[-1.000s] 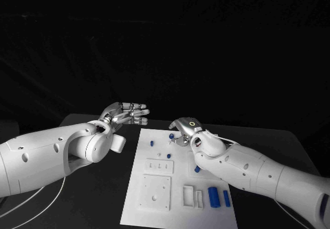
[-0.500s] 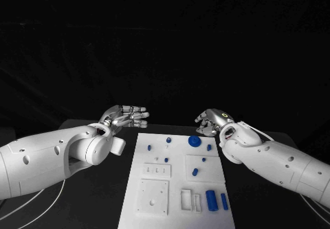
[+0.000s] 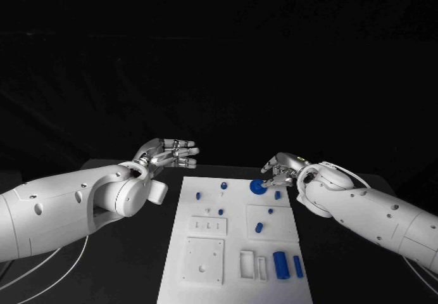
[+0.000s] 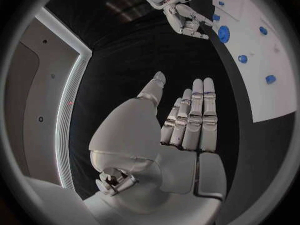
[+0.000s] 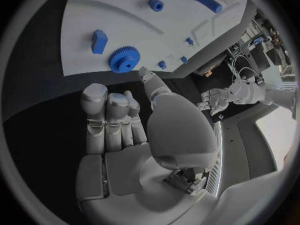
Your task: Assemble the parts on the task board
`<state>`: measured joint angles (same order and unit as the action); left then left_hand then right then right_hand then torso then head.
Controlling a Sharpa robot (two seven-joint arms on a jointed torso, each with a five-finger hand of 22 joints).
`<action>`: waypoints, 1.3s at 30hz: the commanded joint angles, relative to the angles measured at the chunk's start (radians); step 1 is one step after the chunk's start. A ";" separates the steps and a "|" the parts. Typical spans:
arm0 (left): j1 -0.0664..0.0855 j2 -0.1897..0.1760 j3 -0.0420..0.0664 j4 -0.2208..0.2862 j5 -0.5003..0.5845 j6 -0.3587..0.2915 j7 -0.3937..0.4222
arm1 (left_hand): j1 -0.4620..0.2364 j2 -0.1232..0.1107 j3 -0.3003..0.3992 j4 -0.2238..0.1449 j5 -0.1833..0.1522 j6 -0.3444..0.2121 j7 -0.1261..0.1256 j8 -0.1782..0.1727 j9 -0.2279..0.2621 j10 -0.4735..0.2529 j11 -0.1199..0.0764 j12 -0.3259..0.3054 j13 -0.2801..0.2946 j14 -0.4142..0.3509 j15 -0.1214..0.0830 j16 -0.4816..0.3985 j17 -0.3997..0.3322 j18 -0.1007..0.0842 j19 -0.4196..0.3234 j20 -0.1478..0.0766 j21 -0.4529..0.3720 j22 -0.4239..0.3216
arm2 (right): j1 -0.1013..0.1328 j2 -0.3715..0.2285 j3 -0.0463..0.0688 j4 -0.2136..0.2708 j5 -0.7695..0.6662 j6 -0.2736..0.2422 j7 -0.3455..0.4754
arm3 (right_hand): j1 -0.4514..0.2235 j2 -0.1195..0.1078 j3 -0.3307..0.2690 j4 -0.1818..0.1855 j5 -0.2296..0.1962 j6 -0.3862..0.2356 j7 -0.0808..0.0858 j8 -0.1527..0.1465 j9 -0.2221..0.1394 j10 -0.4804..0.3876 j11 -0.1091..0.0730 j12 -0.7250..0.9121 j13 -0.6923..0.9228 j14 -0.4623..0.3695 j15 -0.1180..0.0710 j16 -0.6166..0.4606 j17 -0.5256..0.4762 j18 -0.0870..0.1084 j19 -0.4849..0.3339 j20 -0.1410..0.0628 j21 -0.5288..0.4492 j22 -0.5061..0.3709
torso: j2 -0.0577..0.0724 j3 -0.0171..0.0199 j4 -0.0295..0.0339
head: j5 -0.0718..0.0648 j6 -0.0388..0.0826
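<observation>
The white task board (image 3: pixel 206 278) lies in the middle of the table. A blue gear (image 3: pixel 258 187) lies flat near the board's far right corner. My right hand (image 3: pixel 281 170) hovers just right of the gear with its fingers curled and nothing in them. In the right wrist view its thumb tip ends close beside the gear (image 5: pixel 124 59); I cannot tell if it touches. My left hand (image 3: pixel 169 154) is raised off the board's far left corner, palm flat, fingers straight and empty (image 4: pixel 184 120). Small blue pegs (image 3: pixel 223 185) and two blue cylinders (image 3: pixel 281 265) sit on the board.
A blue block (image 5: pixel 99 41) lies beside the gear on the board (image 5: pixel 125 20). White raised plates (image 3: pixel 206 256) and a slotted frame (image 3: pixel 248 265) take up the board's near half. Black table shows on both sides of the board.
My right hand drew back to the right from over the board's far middle, uncovering the gear, then came slightly back toward it. The left hand has stayed in place.
</observation>
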<state>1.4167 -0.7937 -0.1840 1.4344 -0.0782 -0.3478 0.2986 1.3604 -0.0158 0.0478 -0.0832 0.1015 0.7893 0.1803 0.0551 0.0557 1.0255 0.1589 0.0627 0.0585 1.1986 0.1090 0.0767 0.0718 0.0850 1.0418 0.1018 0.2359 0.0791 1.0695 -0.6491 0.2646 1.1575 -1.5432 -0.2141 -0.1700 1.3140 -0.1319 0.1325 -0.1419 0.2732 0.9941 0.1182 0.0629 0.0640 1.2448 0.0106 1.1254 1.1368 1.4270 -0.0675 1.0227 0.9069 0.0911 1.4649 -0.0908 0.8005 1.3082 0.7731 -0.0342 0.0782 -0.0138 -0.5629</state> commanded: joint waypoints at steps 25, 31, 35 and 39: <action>0.002 0.000 0.000 -0.002 -0.009 0.025 0.002 | 0.001 -0.006 0.002 0.006 -0.006 -0.008 0.000 -0.001 -0.001 -0.010 0.000 -0.001 0.000 -0.003 0.007 -0.002 0.000 0.001 -0.007 0.001 0.004 -0.002 | -0.008 0.066 0.000 -0.086 -0.019 0.045 0.012 | 0.009 -0.003 0.017 -0.001 0.003 -0.002 0.001 0.000 0.000 0.021 0.000 0.026 0.057 0.015 0.005 0.028 0.100 0.006 0.031 0.010 0.095 0.107 | 0.016 0.0060 0.0186 | -0.012 -0.015; 0.002 -0.001 0.000 -0.003 -0.009 0.024 0.001 | 0.001 -0.006 0.002 0.006 -0.006 -0.008 0.000 -0.001 -0.001 -0.010 0.000 -0.001 0.000 -0.003 0.007 -0.002 0.000 0.001 -0.007 0.001 0.004 -0.002 | -0.010 0.065 0.000 -0.089 -0.012 0.053 0.011 | 0.010 -0.001 0.019 -0.006 0.004 -0.001 0.001 0.000 0.000 0.022 0.000 0.028 0.059 0.016 0.005 0.030 0.104 0.006 0.031 0.010 0.101 0.108 | 0.016 0.0075 0.0187 | -0.010 -0.017; 0.002 -0.002 0.000 -0.003 -0.009 0.024 0.001 | 0.002 -0.006 0.002 0.006 -0.005 -0.006 0.000 0.000 -0.001 -0.011 0.000 -0.001 0.000 -0.004 0.007 -0.002 0.000 0.001 -0.008 0.001 0.003 -0.002 | -0.012 0.065 -0.001 -0.094 -0.017 0.055 0.011 | 0.008 0.001 0.023 -0.010 0.012 0.006 0.000 0.000 0.000 0.021 -0.001 0.027 0.059 0.015 0.004 0.030 0.106 0.005 0.030 0.010 0.103 0.108 | 0.016 0.0067 0.0177 | -0.009 -0.019; 0.002 -0.003 0.000 -0.003 -0.010 0.025 0.000 | 0.002 -0.006 0.002 0.006 -0.005 -0.006 0.000 0.000 -0.001 -0.011 0.000 -0.001 0.000 -0.004 0.007 -0.002 0.000 0.001 -0.008 0.001 0.003 -0.002 | -0.014 0.065 -0.001 -0.100 -0.019 0.054 0.012 | 0.005 0.003 0.030 -0.012 0.030 0.010 -0.001 0.000 0.000 0.022 -0.001 0.026 0.059 0.016 0.004 0.028 0.107 0.004 0.029 0.009 0.106 0.109 | 0.016 0.0065 0.0174 | -0.011 -0.019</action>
<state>1.4167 -0.7970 -0.1844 1.4302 -0.0831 -0.3378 0.2952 1.3604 -0.0158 0.0478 -0.0832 0.1015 0.7894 0.1803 0.0551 0.0557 1.0193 0.1600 0.0626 0.0585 1.1951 0.1126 0.0767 0.0718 0.0850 1.0419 0.1018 0.2359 0.0782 1.0569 -0.5843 0.2639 1.0583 -1.5581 -0.1778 -0.1622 1.3202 -0.1381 0.1581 -0.1562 0.3013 0.9972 0.1176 0.0628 0.0639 1.2583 0.0105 1.1485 1.1948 1.4367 -0.0658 1.0474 1.0128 0.0849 1.4685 -0.0873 0.9021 1.3078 0.7888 -0.0273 0.0959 -0.0231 -0.5817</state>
